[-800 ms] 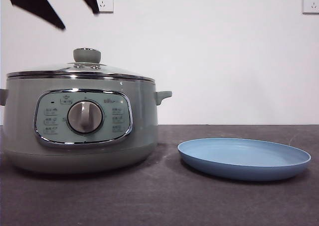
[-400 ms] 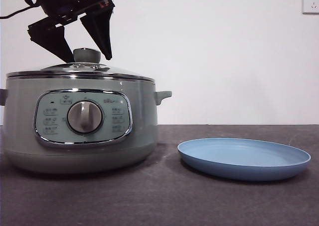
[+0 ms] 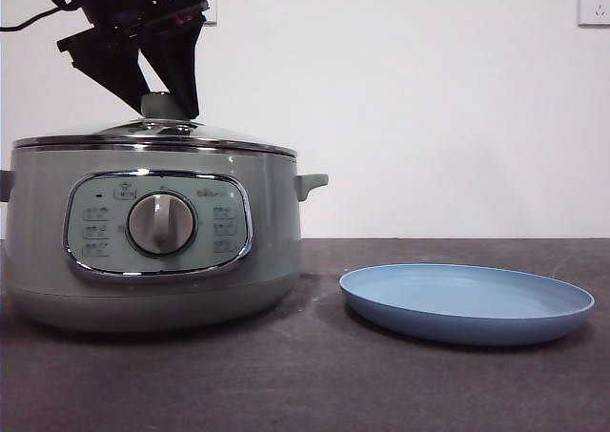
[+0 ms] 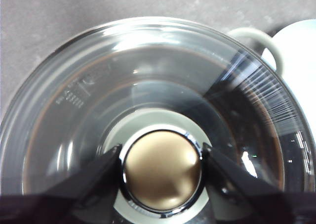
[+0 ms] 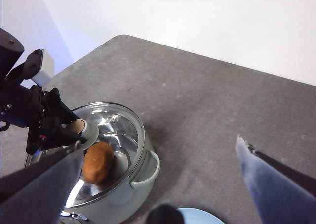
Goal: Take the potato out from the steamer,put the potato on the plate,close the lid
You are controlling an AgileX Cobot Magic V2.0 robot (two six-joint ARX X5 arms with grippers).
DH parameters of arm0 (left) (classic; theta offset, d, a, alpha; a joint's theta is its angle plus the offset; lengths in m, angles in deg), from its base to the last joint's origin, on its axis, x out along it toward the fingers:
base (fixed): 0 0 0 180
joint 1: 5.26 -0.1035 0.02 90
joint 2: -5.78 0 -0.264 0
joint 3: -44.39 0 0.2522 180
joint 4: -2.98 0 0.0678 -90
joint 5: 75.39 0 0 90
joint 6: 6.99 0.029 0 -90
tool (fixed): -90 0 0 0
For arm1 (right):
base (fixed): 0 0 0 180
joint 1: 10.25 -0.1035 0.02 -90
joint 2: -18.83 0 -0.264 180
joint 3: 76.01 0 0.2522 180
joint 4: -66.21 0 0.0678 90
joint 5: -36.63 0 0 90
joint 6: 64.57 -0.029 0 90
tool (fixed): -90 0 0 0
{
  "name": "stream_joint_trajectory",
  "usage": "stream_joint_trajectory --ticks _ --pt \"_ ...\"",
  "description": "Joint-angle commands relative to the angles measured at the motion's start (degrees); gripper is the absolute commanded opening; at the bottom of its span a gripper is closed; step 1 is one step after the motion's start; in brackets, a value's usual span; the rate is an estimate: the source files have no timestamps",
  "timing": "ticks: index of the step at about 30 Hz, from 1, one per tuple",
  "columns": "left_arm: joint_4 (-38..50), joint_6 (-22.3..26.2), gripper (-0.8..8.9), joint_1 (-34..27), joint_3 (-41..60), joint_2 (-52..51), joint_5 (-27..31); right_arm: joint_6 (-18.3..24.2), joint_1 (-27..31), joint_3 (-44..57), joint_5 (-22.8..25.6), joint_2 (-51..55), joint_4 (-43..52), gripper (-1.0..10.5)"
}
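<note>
The sage-green steamer [image 3: 152,251] stands at the left of the table with its glass lid [image 3: 152,133] on. My left gripper [image 3: 167,98] has come down from above and is shut on the lid's knob [image 4: 162,170], one jaw on each side. The lid rests on the rim. The potato [image 5: 98,162] lies inside the pot and shows through the glass in the right wrist view. The blue plate [image 3: 467,303] lies empty on the table to the right of the pot. My right gripper [image 5: 160,146] is open and empty, high above the table.
The steamer's side handle [image 3: 313,181] sticks out toward the plate. The dark grey tabletop [image 3: 315,384] runs back to a white wall with a socket [image 3: 594,3] at the upper right. The left arm [image 5: 29,110] stands over the pot.
My left gripper came down from the top left onto the lid's knob, and its jaws have closed on it. The lid, pot and plate have not moved.
</note>
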Motion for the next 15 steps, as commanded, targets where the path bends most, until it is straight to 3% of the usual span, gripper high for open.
stream_joint_trajectory --ticks 1,9,15 --pt "-0.68 0.09 -0.08 0.07 0.31 0.55 -0.37 0.42 -0.13 -0.24 0.04 -0.07 0.17 5.6" --pt "-0.76 0.24 -0.08 0.04 -1.14 0.15 -0.33 0.28 -0.11 -0.24 -0.15 -0.07 0.28 5.6" --pt "-4.76 1.95 -0.08 0.04 -8.87 -0.44 -0.09 -1.03 -0.15 -0.24 -0.55 -0.07 0.39 5.6"
